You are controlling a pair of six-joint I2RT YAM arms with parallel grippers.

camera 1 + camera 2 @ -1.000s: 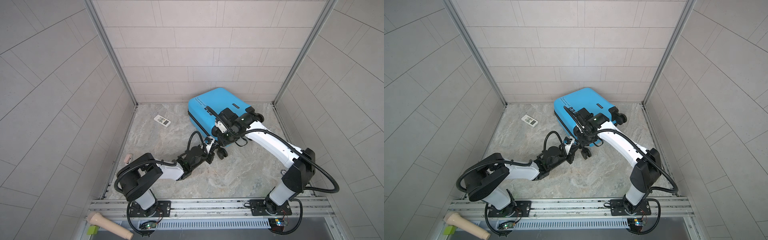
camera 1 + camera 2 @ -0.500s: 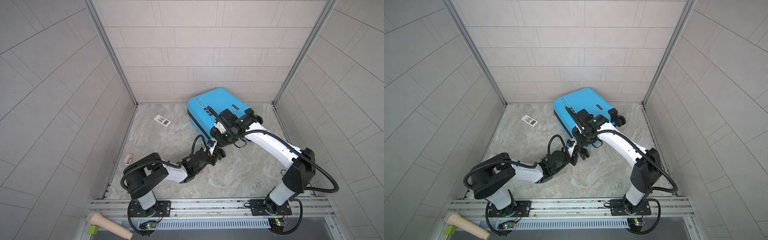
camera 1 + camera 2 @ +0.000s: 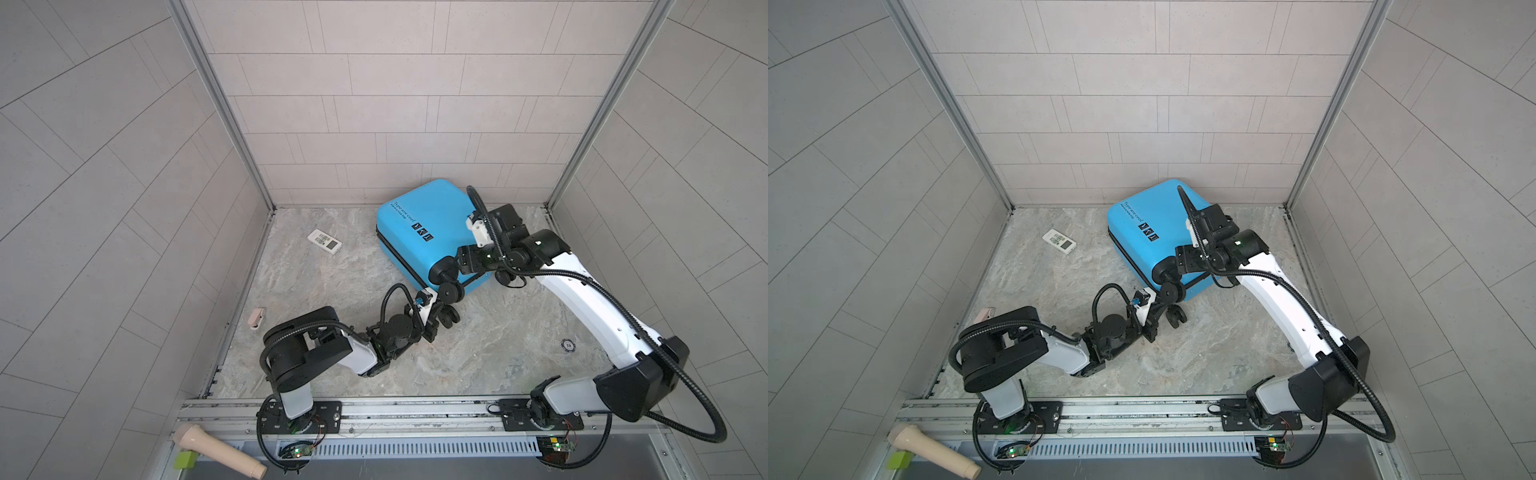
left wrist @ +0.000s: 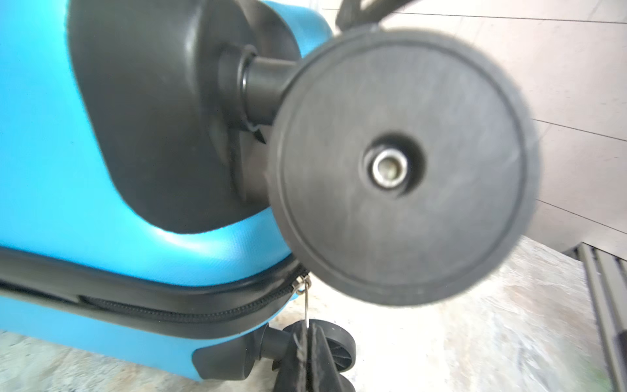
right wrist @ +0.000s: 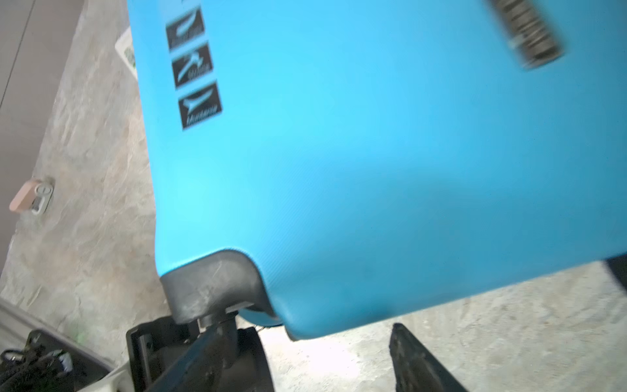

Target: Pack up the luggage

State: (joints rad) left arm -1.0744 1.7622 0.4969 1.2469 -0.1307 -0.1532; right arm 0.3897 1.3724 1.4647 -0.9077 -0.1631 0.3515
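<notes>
The luggage (image 3: 424,224) (image 3: 1142,241) is a bright-blue hard-shell suitcase, lying closed on the floor near the back wall in both top views. My left gripper (image 4: 308,331) (image 3: 438,322) (image 3: 1158,316) is shut on the thin metal zipper pull (image 4: 306,298) at the suitcase's near corner, just in front of a lower black wheel. A large black wheel (image 4: 400,166) fills much of the left wrist view. My right gripper (image 5: 305,327) (image 3: 454,273) (image 3: 1173,270) stands open over the same wheeled corner. One finger lies beside the wheel post and nothing is gripped.
A white remote (image 3: 324,241) (image 3: 1059,241) lies on the floor left of the suitcase. A small pinkish object (image 3: 257,319) (image 5: 32,197) rests by the left wall. A dark round token (image 3: 568,344) lies right of centre. Tiled walls close three sides, and a beige handle (image 3: 216,451) lies by the front rail.
My right gripper's jaws have opened wider at the wheeled corner and its wrist has shifted right. My left gripper has drawn the zipper pull a little right and toward the front.
</notes>
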